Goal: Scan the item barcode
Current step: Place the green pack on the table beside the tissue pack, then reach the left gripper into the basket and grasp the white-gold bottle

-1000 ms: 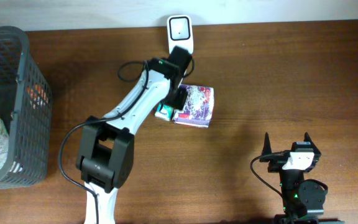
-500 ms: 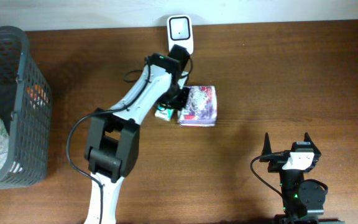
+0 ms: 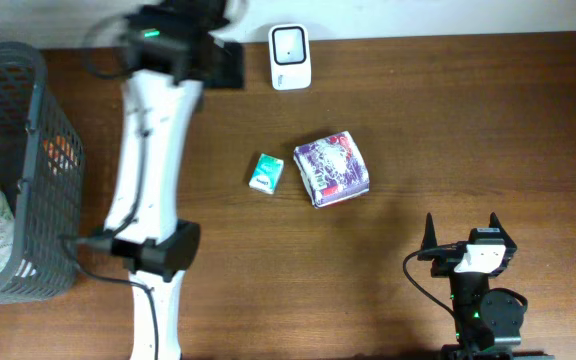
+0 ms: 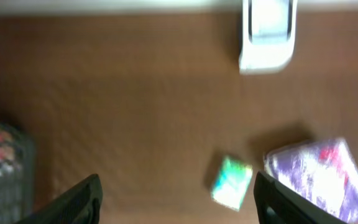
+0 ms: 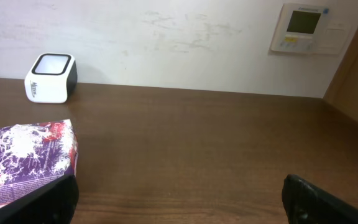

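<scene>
A purple and white patterned packet (image 3: 333, 168) lies flat in the middle of the table, with a small green box (image 3: 266, 173) just left of it. The white scanner (image 3: 290, 43) stands at the far edge. My left arm (image 3: 158, 40) is raised high over the far left. Its wrist view is blurred and looks down on the scanner (image 4: 266, 34), the green box (image 4: 232, 182) and the packet (image 4: 322, 177). The left gripper (image 4: 179, 202) is open and empty. My right gripper (image 5: 185, 205) stands open near the front right, with the packet (image 5: 23, 162) to its left.
A dark mesh basket (image 3: 38, 100) with several items in it stands at the left edge of the table. Behind the scanner (image 5: 51, 78) runs a white wall. Bare brown tabletop stretches between the packet and the right gripper (image 3: 462, 228).
My left gripper has left the packet and box and the arm has swung up and back to the far left. The packet has turned and shifted slightly right. The right arm has not moved.
</scene>
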Controlling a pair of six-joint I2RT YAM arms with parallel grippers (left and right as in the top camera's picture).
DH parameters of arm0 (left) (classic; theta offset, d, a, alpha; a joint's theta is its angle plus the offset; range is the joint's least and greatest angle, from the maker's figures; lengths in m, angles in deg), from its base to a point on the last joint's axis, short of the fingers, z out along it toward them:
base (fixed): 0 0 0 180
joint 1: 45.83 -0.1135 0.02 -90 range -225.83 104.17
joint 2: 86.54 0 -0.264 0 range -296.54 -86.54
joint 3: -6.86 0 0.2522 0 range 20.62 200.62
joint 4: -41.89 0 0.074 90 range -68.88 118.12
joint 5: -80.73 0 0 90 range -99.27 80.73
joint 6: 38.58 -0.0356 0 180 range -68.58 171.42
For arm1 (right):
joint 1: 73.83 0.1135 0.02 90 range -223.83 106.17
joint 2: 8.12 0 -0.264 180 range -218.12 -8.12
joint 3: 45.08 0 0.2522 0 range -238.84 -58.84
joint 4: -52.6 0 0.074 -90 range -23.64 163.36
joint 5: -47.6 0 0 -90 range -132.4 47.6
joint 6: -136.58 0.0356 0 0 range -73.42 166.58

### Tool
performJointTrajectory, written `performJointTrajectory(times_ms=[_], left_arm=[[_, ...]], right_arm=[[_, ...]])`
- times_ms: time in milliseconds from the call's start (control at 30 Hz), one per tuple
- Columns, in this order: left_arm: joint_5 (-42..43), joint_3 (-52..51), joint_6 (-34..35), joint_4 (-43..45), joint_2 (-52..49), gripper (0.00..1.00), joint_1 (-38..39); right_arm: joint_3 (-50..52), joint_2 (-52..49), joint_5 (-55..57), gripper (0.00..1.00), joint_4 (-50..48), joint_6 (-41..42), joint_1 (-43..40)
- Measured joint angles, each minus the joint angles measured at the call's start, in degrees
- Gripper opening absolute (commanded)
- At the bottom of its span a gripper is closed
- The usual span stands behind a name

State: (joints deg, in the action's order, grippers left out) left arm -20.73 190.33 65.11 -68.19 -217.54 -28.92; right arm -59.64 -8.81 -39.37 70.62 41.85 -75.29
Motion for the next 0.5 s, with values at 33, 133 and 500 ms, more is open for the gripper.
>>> performJointTrajectory(times_ms=[33, 133, 500], left_arm=[[-0.1, 4.8, -0.7, -0.2, 1.2, 0.82, -2.8], [-1.4, 8.2, -1.9, -0.2, 6.3, 0.82, -12.8], [-8.1, -34.7, -11.7, 18.9, 10.3, 0.99, -48.3]], right_arm=[[0.0, 0.0, 0.0, 0.99, 0.0, 0.0, 0.0], [0.0, 0.0, 0.0, 0.99, 0.0, 0.1, 0.0], [0.0, 0.0, 0.0, 0.99, 0.0, 0.0, 0.0]])
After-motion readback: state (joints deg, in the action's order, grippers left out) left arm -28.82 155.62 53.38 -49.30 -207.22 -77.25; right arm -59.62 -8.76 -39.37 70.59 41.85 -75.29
